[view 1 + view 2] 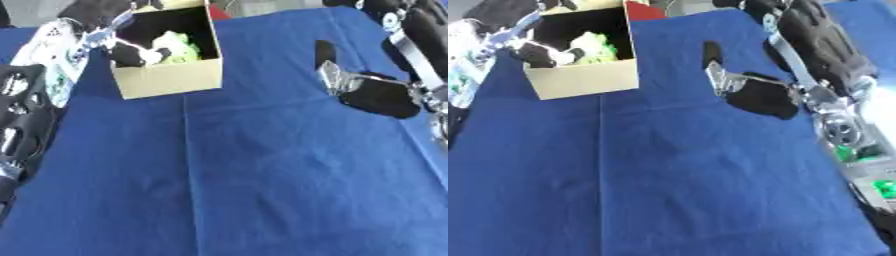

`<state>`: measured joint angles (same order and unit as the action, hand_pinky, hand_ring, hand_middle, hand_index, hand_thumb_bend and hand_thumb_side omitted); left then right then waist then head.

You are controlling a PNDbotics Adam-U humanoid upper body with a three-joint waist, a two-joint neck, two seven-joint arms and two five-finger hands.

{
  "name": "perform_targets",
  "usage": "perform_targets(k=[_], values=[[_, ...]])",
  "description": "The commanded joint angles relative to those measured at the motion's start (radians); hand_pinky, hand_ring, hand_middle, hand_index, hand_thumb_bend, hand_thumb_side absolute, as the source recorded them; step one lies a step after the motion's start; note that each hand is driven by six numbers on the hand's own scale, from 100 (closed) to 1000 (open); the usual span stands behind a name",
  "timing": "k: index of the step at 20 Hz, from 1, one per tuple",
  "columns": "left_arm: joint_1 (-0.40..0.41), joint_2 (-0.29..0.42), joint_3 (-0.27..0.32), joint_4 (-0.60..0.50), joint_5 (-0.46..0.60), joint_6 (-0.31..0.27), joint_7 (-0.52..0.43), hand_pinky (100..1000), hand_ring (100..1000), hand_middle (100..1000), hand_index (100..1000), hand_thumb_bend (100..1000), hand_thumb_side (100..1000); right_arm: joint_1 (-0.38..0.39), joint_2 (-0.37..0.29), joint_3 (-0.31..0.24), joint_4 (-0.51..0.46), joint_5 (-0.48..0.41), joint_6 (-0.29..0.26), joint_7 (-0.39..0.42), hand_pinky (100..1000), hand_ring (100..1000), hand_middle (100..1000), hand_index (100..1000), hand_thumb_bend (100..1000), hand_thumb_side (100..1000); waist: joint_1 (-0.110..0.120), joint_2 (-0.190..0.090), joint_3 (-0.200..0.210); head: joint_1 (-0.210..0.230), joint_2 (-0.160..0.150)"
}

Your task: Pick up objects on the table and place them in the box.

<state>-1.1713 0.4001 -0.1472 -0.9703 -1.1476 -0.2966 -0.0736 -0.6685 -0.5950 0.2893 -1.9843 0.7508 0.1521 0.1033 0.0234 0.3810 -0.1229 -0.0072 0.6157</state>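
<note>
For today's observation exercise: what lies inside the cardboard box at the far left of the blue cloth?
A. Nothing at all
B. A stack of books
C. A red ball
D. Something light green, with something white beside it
D: inside the box, a light green thing shows against its dark interior.

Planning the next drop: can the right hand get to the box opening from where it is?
Probably yes. The right hand hangs over bare blue cloth, and nothing stands between it and the box, whose top is open with green things inside.

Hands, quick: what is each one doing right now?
Left hand: at the box, fingers look open.
Right hand: over the blue cloth, holding nothing, fingers look extended.
</note>
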Motion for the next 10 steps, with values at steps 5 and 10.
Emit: perform_targets(k=[5, 10], values=[[-0.011, 0.024, -0.011, -0.077, 0.027, -0.01, 0.007, 644, 809, 770, 811, 626, 524, -0.011, -0.007, -0.018, -0.016, 0.004, 0.001, 0.002, 937, 830, 774, 860, 100, 653, -0.004, -0.037, 0.012, 0.003, 0.026], [0.023, 0.065, -0.057, -0.178, 0.119, -0.018, -0.036, 644, 804, 767, 807, 563, 535, -0.001, -0.004, -0.02, -0.016, 0.013, 0.0, 0.006, 937, 831, 775, 859, 100, 646, -0.007, -0.056, 0.028, -0.001, 0.045]])
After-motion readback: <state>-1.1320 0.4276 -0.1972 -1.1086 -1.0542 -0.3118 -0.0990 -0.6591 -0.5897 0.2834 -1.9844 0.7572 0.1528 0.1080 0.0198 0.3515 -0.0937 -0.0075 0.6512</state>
